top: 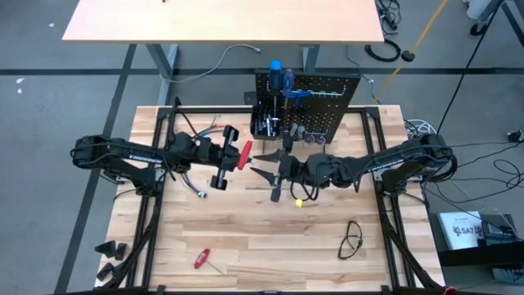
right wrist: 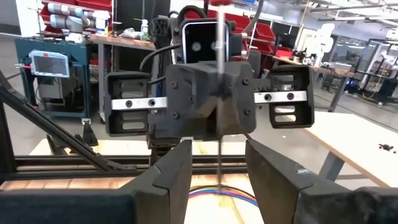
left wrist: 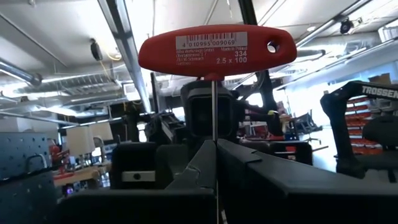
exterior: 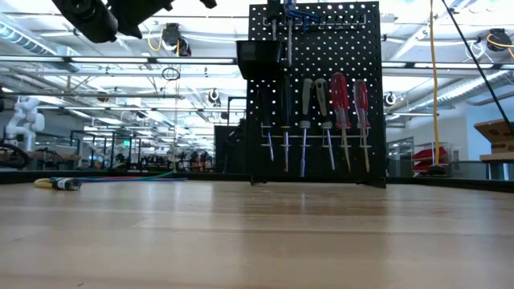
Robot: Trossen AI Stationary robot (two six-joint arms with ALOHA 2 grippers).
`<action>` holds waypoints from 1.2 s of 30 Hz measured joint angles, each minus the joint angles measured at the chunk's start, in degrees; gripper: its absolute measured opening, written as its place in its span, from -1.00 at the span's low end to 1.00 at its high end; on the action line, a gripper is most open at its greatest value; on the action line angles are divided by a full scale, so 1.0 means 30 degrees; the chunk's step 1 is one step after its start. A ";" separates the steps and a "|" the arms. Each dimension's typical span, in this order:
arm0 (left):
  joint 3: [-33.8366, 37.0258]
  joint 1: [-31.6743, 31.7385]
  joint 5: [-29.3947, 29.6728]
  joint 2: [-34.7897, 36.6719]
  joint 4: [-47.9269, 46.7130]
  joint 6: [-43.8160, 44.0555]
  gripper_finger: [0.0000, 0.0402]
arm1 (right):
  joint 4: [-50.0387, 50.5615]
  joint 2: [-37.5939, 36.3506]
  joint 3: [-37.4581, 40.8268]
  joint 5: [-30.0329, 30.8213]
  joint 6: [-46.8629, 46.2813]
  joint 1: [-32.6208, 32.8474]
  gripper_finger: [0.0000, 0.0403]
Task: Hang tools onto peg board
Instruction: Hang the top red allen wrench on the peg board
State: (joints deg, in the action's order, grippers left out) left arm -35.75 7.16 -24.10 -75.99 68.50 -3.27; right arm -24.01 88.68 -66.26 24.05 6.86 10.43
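Left gripper [top: 233, 156] is clamped tight on the slim metal shaft of a red T-handle hex key [left wrist: 216, 50], handle on top, long axis standing upright over mid-table. Right gripper [top: 264, 163] faces it with jaws parted, holding nothing; the shaft's lower end sticks out below the left fingers. Behind stands the black perforated peg board [top: 327, 102], screwdrivers [exterior: 340, 100] hanging shafts-down, glossy red handles beside grey ones.
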 joint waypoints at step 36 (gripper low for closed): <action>-0.0047 0.0036 0.1711 0.0159 -0.2657 -0.1180 -0.60 | -0.0084 0.0047 0.0036 0.1079 0.0233 -0.0362 -1.00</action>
State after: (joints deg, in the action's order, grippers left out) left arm -35.89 7.27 -18.96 -75.51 60.53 -6.81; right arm -24.26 88.82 -66.15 27.29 7.56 9.34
